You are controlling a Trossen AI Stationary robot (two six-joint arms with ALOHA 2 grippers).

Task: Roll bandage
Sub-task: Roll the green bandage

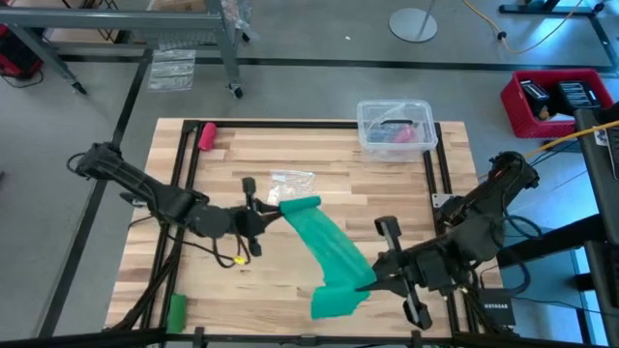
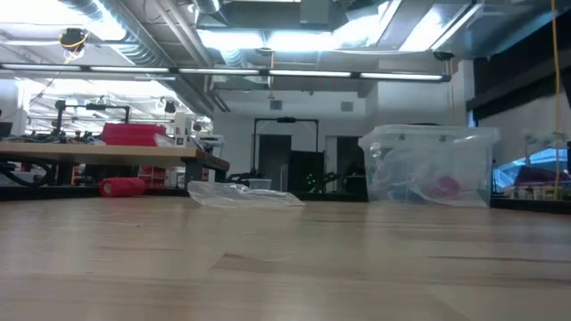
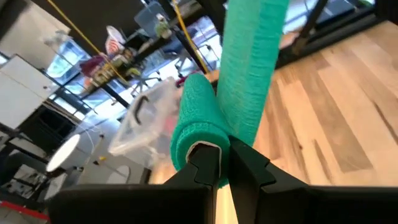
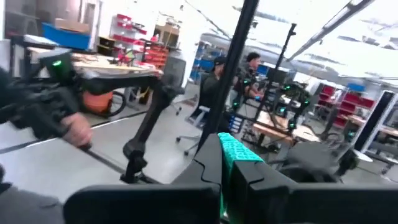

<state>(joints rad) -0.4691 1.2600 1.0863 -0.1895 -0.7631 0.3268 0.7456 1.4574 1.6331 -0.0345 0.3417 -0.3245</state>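
The teal bandage (image 1: 324, 242) is held above the table between my two grippers. Its rolled end (image 1: 300, 206) sits at my left gripper (image 1: 269, 217), which is shut on it. From there the flat strip runs toward the table's near right to my right gripper (image 1: 371, 281), which is also shut on it. A loose tail (image 1: 334, 302) hangs past that gripper. The left wrist view shows the roll (image 3: 196, 121) and the strip (image 3: 249, 62) leading away. Neither the bandage nor a gripper shows in the low view. My left gripper pinches the roll's near end (image 3: 198, 148) between its two fingers, coming roughly level from the table's left. The roll is lifted clear of the table, and the strip leaves it toward my right gripper. My right gripper pinches the flat strip (image 4: 234, 149) between its two fingers, some way from the free end. It comes from the table's right, across the strip. The strip runs fairly straight to the roll, and the tail (image 1: 334, 302) hangs below the fingers.
At the far right stands a clear plastic box (image 1: 395, 126), with a crumpled clear bag (image 1: 290, 181) just beyond the roll. A pink-red roll (image 1: 207, 133) lies far left. A small green roll (image 1: 176, 309) lies near left. Bare wood shows between them.
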